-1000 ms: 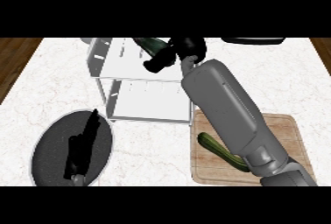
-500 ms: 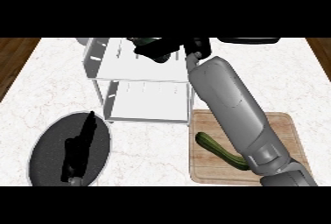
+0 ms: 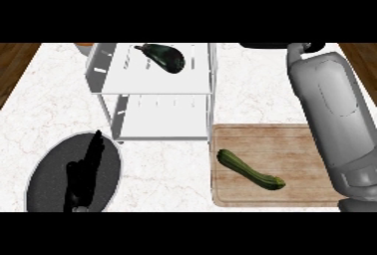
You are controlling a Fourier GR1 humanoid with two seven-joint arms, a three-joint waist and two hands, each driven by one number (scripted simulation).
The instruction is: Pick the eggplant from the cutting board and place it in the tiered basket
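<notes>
Dark eggplant [image 3: 163, 56] lying diagonally in tiered basket's [image 3: 103, 69] top tray

You have one eggplant [image 3: 163, 56], one zucchini [image 3: 250, 170], one basket [image 3: 103, 67], one board [image 3: 294, 144], one plate [image 3: 44, 169].

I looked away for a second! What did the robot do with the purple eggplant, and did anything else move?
The right hand let go of the eggplant, which now lies in the tiered basket, top shelf. The right arm swung away to the view's right; its hand is out of sight. The left hand, zucchini and cutting board stayed put.
</notes>
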